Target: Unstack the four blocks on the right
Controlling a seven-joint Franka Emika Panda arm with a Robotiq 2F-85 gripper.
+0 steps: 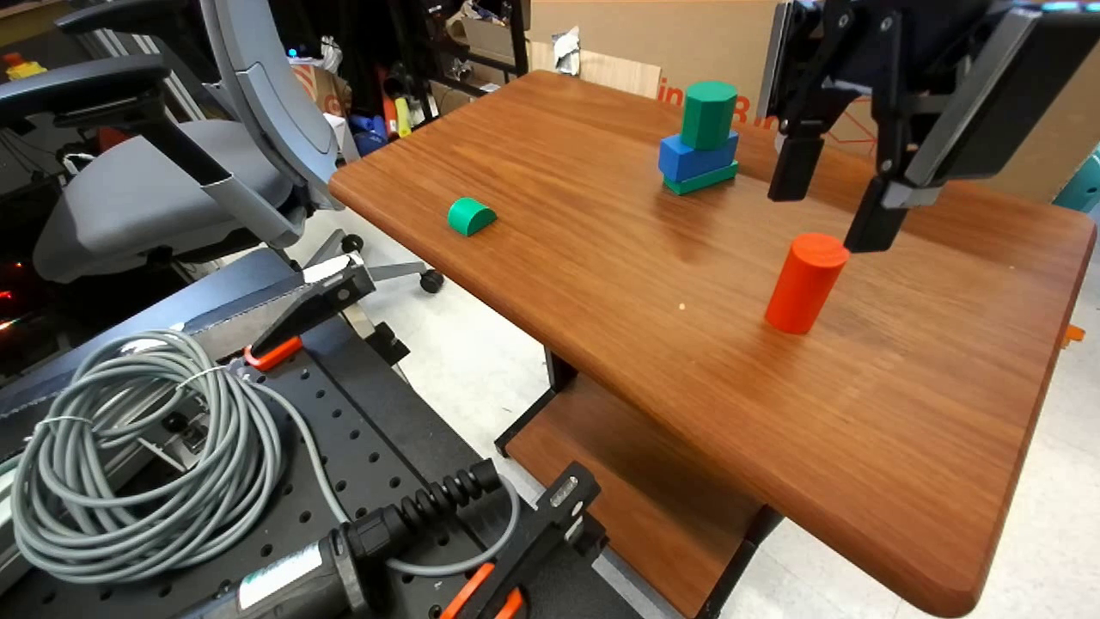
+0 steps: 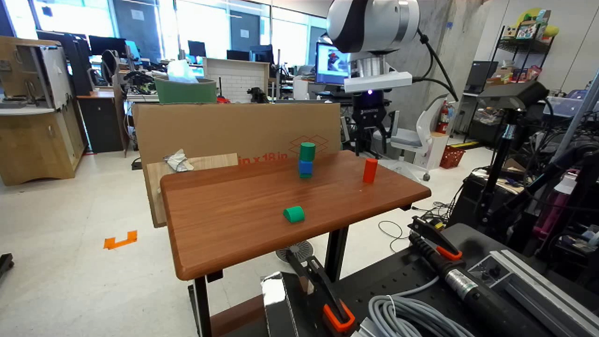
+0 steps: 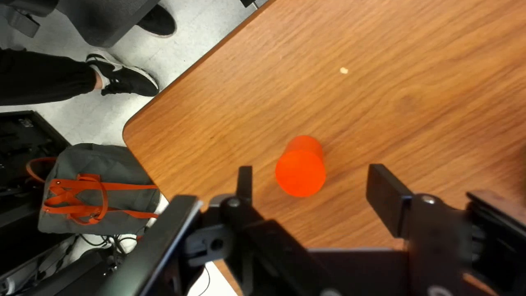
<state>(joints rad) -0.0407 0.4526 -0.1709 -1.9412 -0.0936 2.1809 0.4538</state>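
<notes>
A red cylinder [image 1: 806, 284] stands upright on the table, also in an exterior view [image 2: 369, 171] and the wrist view [image 3: 301, 172]. A stack stands farther back: a green faceted cylinder [image 1: 709, 116] on a blue block [image 1: 694, 157], on a thin green slab [image 1: 705, 179]. It also shows in an exterior view, green cylinder [image 2: 307, 152] on top; it is out of the wrist view. A green half-round block [image 1: 470, 217] lies apart near the edge. My gripper [image 1: 832, 211] is open and empty, above the red cylinder; in the wrist view [image 3: 310, 187] the cylinder appears between the fingers, apart from both.
The wooden table [image 1: 584, 258] has rounded corners. A cardboard sheet [image 2: 224, 128] stands behind it. A black cart [image 1: 361, 413] with coiled cable [image 1: 155, 464] and clamps is close to the table. A grey chair [image 1: 198, 163] is beside it. A bag [image 3: 102, 185] lies on the floor.
</notes>
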